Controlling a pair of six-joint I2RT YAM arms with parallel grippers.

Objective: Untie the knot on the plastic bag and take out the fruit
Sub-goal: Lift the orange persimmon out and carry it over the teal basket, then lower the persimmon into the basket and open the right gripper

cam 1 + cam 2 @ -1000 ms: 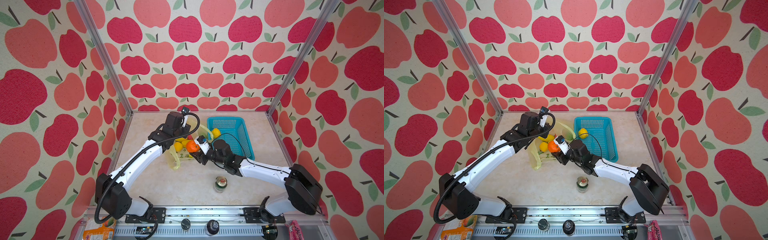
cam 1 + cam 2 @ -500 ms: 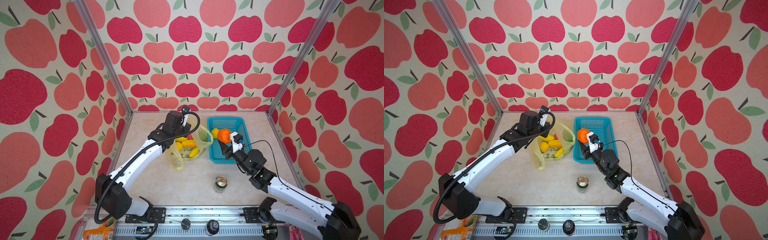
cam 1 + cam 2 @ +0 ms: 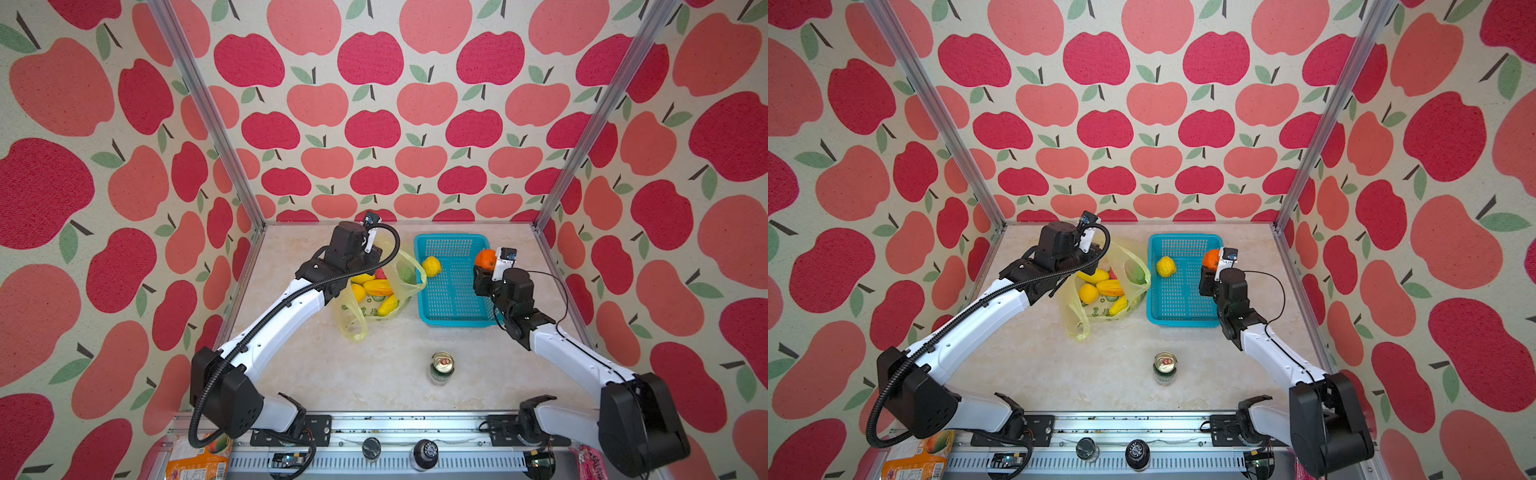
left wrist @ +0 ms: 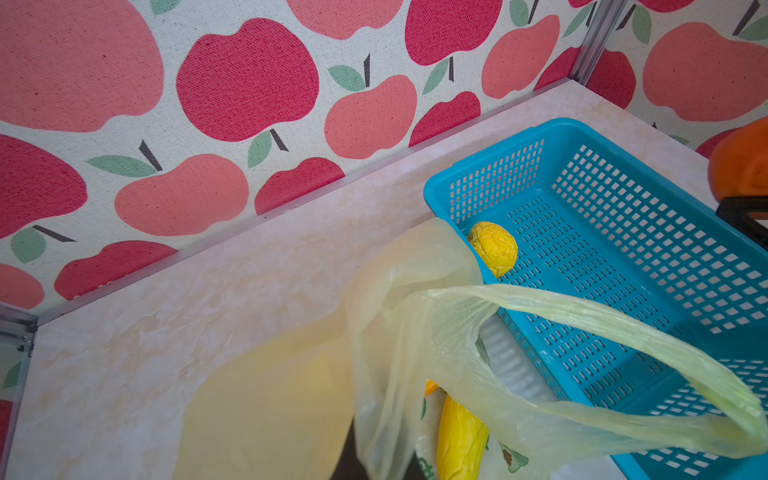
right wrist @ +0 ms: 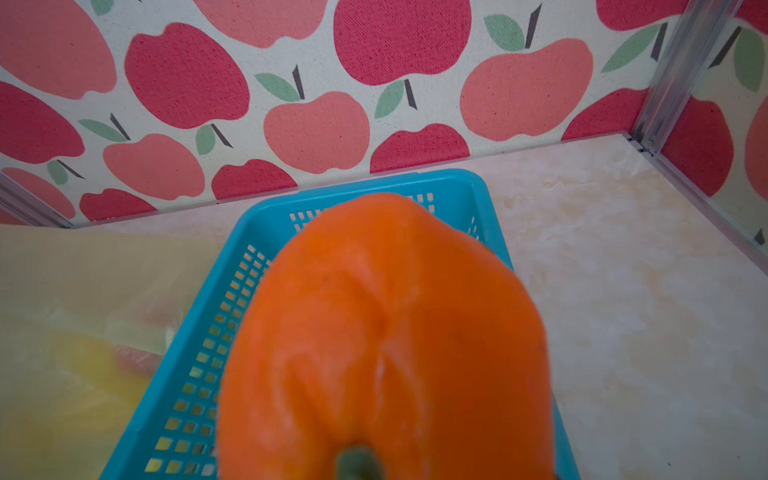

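The orange fruit point(image 3: 484, 258) is pinched in the right end effector point(image 3: 482, 269) and is held above the right-hand rim of the turquoise basket point(image 3: 457, 323). In the right wrist view it fills the lower middle of the frame, with the basket floor beneath and beyond it. 1 lemon point(image 3: 431, 266) already lies by the basket's left wall. The plastic bag point(image 3: 371, 311) stands untied just left of the basket, touching it. No knot is seen, and a loop handle point(image 3: 353, 328) trails loose on the counter point(image 3: 332, 374). Several pieces of fruit point(image 3: 379, 286) remain inside the bag. The left end effector point(image 3: 376, 259) is pressed together, apparently on the bag's far rim, so the mouth is held up and open, though the fingers themselves are hidden.

The step in hand is judged to be the drop-off. The orange fruit is best carried inward first – away from the rim and over bare floor, clear of the lemon – then lowered close before release, since a round piece let go from height may bounce out. The bag's mouth should be left raised meanwhile. A green can point(image 3: 441, 368) stands well apart, out of the path.
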